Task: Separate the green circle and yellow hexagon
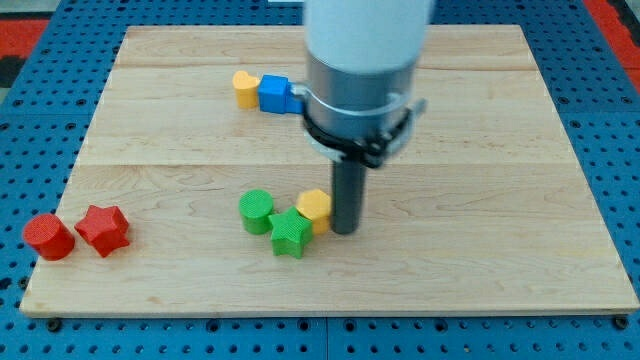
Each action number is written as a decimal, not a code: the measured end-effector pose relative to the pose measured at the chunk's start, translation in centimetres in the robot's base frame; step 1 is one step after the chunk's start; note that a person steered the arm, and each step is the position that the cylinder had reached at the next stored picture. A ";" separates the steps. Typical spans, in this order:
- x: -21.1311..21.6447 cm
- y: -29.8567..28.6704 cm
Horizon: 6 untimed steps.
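Observation:
The green circle [256, 211] sits left of centre near the view's bottom. The yellow hexagon [314, 207] lies a short way to its right, with a green star [289, 233] below and between them, touching both. My tip [343, 230] rests on the board right beside the yellow hexagon's right side, touching it or nearly so. The rod hangs from the large grey-white arm body above it.
A yellow heart [244, 88] and a blue cube [273, 93] sit together at the view's top, left of the arm. A red circle [48, 237] and a red star [103, 230] lie at the bottom left, near the board's edge [60, 300].

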<state>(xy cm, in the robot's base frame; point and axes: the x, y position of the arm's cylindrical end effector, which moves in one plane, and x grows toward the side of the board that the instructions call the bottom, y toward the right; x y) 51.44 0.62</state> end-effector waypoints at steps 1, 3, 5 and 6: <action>-3.6 -4.8; -4.7 0.9; -2.8 -9.1; -7.4 -15.1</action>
